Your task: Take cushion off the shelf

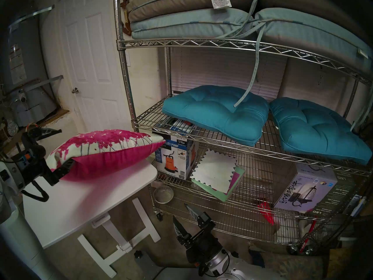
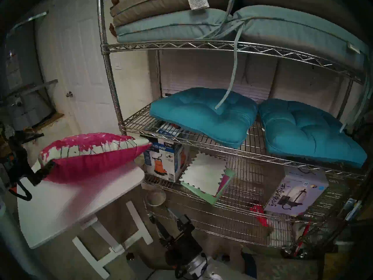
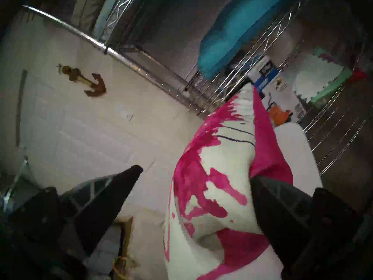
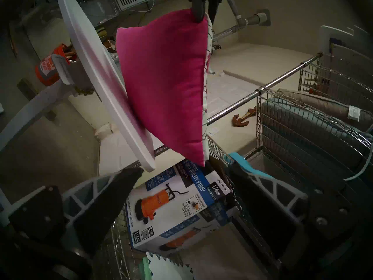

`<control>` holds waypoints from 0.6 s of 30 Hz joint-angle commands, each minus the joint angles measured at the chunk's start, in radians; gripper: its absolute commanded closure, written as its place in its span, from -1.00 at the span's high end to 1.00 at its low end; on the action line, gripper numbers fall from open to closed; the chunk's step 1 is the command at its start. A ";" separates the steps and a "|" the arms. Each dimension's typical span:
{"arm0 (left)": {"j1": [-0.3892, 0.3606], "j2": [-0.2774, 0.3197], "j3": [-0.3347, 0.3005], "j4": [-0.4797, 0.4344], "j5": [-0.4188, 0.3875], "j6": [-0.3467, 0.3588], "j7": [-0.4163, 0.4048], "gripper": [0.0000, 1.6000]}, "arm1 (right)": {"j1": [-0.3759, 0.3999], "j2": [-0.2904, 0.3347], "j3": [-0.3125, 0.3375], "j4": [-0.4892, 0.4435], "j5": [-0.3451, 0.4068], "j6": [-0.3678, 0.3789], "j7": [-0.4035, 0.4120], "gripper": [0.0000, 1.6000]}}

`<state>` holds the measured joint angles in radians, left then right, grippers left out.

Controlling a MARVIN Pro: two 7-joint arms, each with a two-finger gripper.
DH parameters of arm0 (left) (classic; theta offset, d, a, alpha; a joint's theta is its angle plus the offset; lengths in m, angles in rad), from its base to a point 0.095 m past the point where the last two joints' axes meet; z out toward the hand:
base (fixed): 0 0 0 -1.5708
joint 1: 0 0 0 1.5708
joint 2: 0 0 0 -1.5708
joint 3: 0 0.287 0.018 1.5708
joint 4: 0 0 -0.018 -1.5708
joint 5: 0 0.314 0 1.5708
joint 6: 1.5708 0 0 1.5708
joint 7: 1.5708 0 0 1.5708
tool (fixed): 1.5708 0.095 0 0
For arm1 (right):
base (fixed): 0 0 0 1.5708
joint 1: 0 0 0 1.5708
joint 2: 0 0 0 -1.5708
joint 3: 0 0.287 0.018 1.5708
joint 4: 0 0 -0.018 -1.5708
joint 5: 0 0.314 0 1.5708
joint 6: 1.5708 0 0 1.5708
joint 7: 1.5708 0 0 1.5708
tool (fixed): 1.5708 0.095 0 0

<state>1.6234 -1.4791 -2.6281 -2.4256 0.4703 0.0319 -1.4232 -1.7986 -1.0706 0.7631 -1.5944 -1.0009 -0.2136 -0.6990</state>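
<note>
The cushion [image 1: 105, 152], white with magenta splatter on top and solid magenta underneath, lies tilted over the small white table [image 1: 90, 202], off the chrome wire shelf [image 1: 222, 43]. Its far corner points at the shelf's left post. My left gripper [image 1: 66, 146] is open. Its lower finger [image 1: 64, 169] sits under the cushion's near corner, and the upper finger stands clear above. The left wrist view shows one finger [image 3: 278, 208] pressed into the cushion [image 3: 212, 192]. My right gripper [image 1: 179, 212] hangs open and empty, low in front of the shelf.
Two teal seat cushions [image 1: 218, 114] lie on the shelf's middle tier, with pale blue-grey pads [image 1: 181, 25] and dangling ties above. A utility pump box [image 1: 173, 156], paper sheets and a lamp box [image 1: 304, 192] sit lower down. A white door [image 1: 90, 71] stands to the left.
</note>
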 commanded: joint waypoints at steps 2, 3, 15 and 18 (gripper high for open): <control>-0.019 0.076 -0.047 -0.018 0.134 0.014 0.048 1.00 | -0.001 -0.001 0.002 -0.023 0.000 -0.001 -0.011 1.00; -0.022 0.079 -0.051 -0.018 0.150 0.017 0.053 1.00 | -0.001 -0.001 0.002 -0.023 0.000 -0.002 -0.011 1.00; -0.105 0.186 -0.060 -0.018 0.266 0.001 0.121 1.00 | 0.000 -0.001 0.001 -0.022 0.000 -0.001 -0.011 1.00; -0.121 0.205 -0.048 -0.018 0.282 0.003 0.127 1.00 | 0.000 -0.001 0.001 -0.023 0.000 -0.001 -0.012 1.00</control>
<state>1.5594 -1.3597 -2.6915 -2.4254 0.7259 0.0395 -1.3399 -1.7987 -1.0692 0.7628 -1.5953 -1.0006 -0.2132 -0.7011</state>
